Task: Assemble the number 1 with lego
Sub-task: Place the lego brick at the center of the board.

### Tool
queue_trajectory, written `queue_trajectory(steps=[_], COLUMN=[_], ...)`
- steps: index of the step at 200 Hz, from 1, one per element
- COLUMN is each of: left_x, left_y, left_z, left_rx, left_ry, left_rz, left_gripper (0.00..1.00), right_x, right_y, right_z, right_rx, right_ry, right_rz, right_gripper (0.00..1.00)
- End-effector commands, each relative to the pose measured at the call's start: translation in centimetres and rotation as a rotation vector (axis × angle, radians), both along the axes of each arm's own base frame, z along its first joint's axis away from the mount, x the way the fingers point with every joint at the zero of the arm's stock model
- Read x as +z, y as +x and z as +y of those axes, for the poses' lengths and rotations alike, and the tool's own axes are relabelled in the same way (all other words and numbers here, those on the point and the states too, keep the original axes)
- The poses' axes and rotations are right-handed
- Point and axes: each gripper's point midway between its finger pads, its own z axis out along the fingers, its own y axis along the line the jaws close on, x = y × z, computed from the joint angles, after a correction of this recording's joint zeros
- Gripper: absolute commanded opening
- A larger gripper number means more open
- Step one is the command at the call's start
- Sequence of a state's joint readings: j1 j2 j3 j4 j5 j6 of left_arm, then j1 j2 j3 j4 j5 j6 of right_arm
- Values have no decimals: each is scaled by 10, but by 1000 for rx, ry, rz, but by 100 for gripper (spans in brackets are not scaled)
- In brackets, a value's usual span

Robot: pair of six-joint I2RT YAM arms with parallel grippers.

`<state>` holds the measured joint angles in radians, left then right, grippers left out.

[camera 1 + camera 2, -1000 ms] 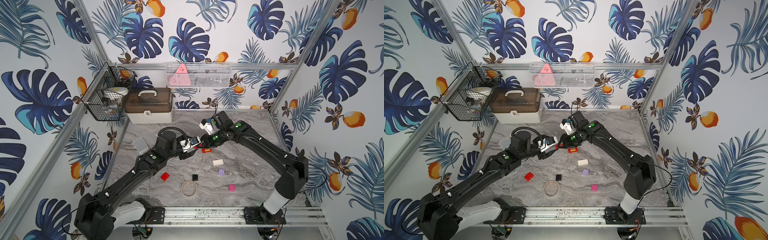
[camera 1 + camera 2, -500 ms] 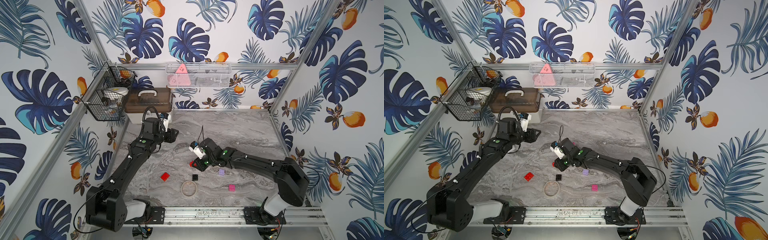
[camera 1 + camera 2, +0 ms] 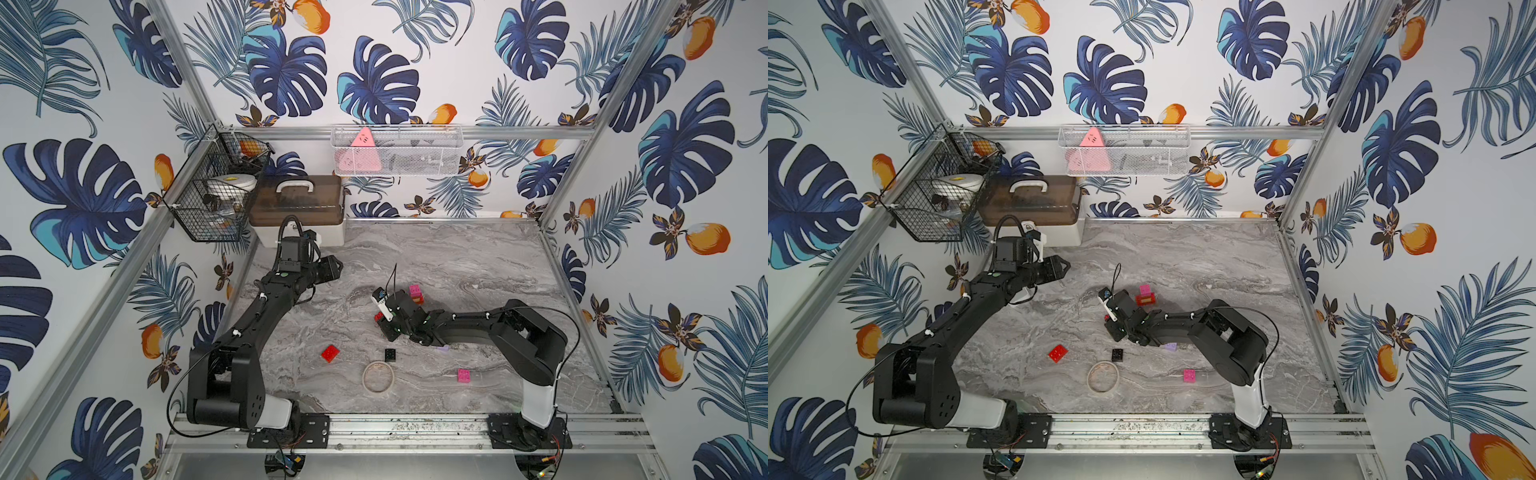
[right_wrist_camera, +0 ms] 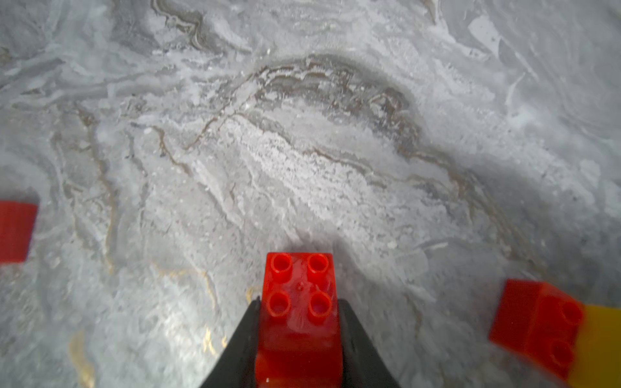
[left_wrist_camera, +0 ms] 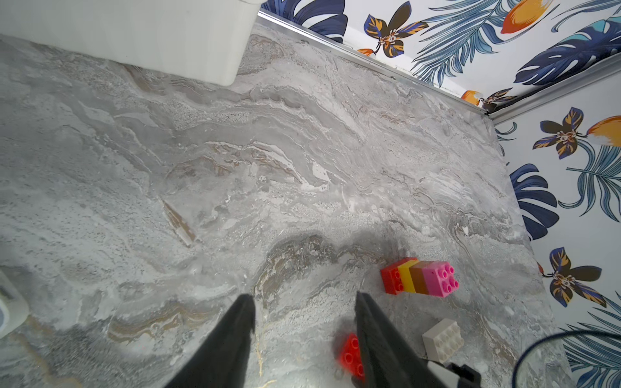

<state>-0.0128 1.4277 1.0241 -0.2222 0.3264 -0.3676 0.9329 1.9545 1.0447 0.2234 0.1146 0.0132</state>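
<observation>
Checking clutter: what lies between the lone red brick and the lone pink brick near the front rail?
A black brick and, just in front of it, a flat tan ring; both top views show them.

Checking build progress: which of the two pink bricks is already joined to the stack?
The pink brick farther back, at the end of the red, yellow and orange stack. The other pink brick lies loose near the front.

Robot lab cell — aluminium frame (image 3: 519, 132) boxing in marble-print tabletop (image 3: 457, 257); leaf-print panels (image 3: 436, 75) standing in as walls; mounting rail (image 3: 415, 428) running along front edge, carrying left arm (image 3: 266, 307) and right arm (image 3: 469, 330).
</observation>
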Motion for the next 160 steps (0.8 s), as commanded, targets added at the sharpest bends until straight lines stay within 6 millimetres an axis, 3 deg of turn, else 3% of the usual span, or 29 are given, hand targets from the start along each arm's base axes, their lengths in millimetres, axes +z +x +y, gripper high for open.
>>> queue_trajectory(steps=[1, 41, 74, 112, 118, 160], left_x=[3, 2, 3, 3, 3, 6], left_y=[1, 4, 5, 4, 4, 3], left_z=[-1, 0, 1, 1, 1, 2], left_rx=[-2, -2, -1, -4, -3, -2], left_ry=[-7, 0, 7, 8, 10, 21], left_rz=[-14, -13, -13, -15, -16, -25], left_gripper=[54, 54, 54, 54, 54, 54], right_x=[-12, -26, -23, -3, 9, 16], right_y=[2, -7, -15, -20, -15, -15], right_z=[4, -6, -10, -8, 0, 0], right_rx=[13, -16, -9, -20, -25, -46], right_ry=[-2, -6, -26, -56, -46, -132], right_rz=[-9, 45, 98, 175, 177, 264], right_gripper=[23, 44, 64, 65, 65, 64])
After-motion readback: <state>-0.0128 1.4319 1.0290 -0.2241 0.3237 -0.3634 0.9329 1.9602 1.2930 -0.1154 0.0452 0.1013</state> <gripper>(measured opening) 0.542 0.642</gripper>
